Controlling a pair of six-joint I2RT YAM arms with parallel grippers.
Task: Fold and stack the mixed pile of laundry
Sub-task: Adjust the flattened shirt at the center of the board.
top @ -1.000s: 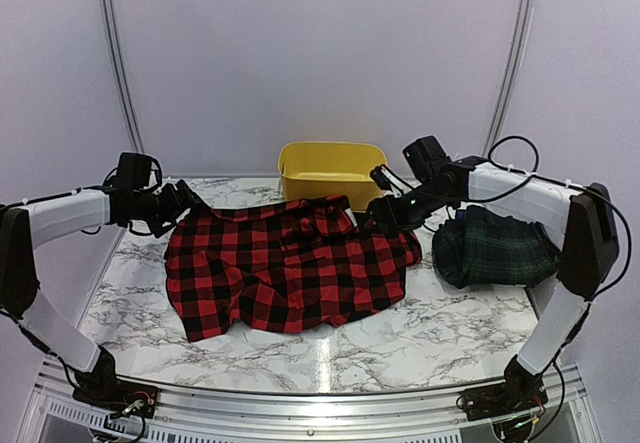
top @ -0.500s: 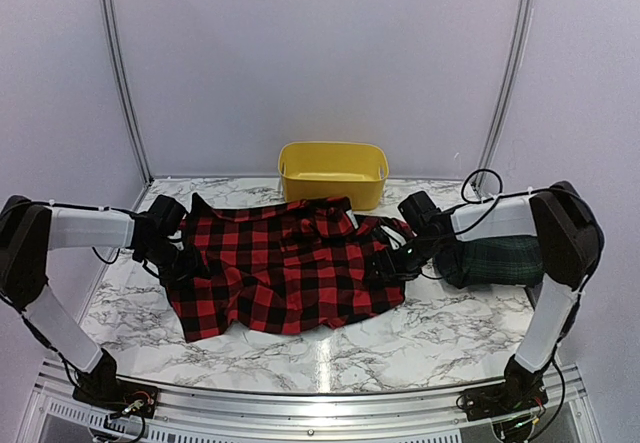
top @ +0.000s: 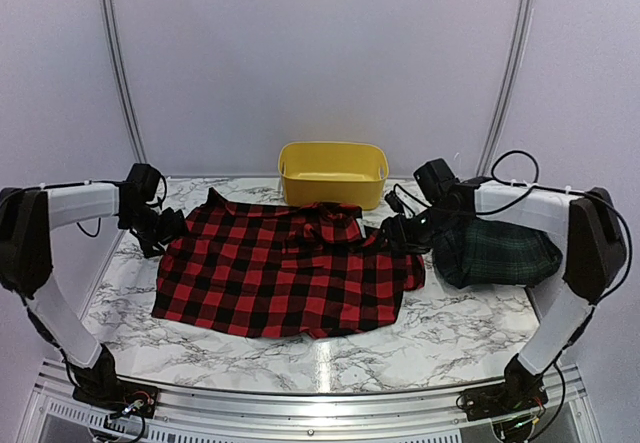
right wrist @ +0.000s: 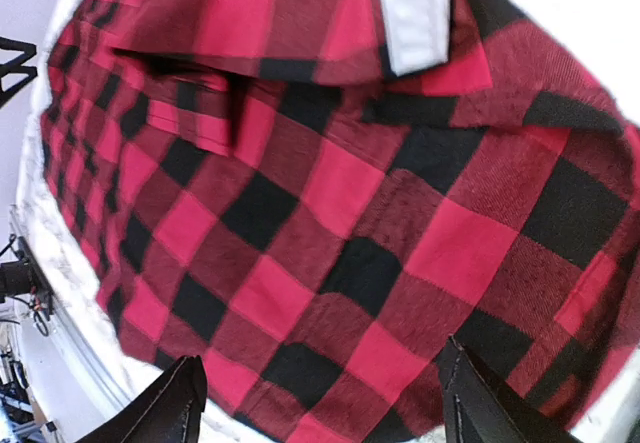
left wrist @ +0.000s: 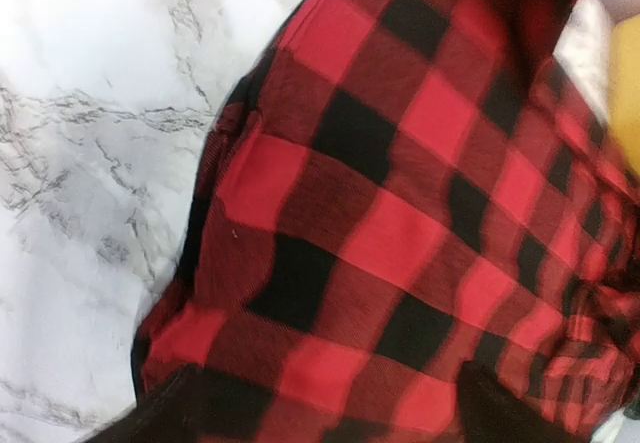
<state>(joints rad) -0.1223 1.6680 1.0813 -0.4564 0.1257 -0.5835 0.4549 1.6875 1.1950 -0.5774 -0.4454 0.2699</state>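
Note:
The red-and-black checked garment (top: 290, 273) lies spread nearly flat in the middle of the marble table; its white label (right wrist: 415, 13) shows at the top of the right wrist view. My left gripper (top: 163, 227) sits at the garment's upper left edge, and my right gripper (top: 406, 231) is at its upper right edge. In the left wrist view the left gripper (left wrist: 335, 413) is open, fingers wide apart over flat checked cloth (left wrist: 400, 213). My right gripper (right wrist: 325, 403) is open too, above the cloth (right wrist: 330, 193). A dark green-navy tartan garment (top: 497, 251) lies folded at the right.
A yellow plastic tub (top: 333, 171) stands at the back centre, just behind the checked garment. Bare marble table (top: 450, 328) shows in front of the garments and at the far left. The enclosure walls close in on both sides.
The checked garment has been drawn out wider and flatter, its left and front edges now straighter. Both grippers dipped onto its side edges, then moved back toward its upper corners.

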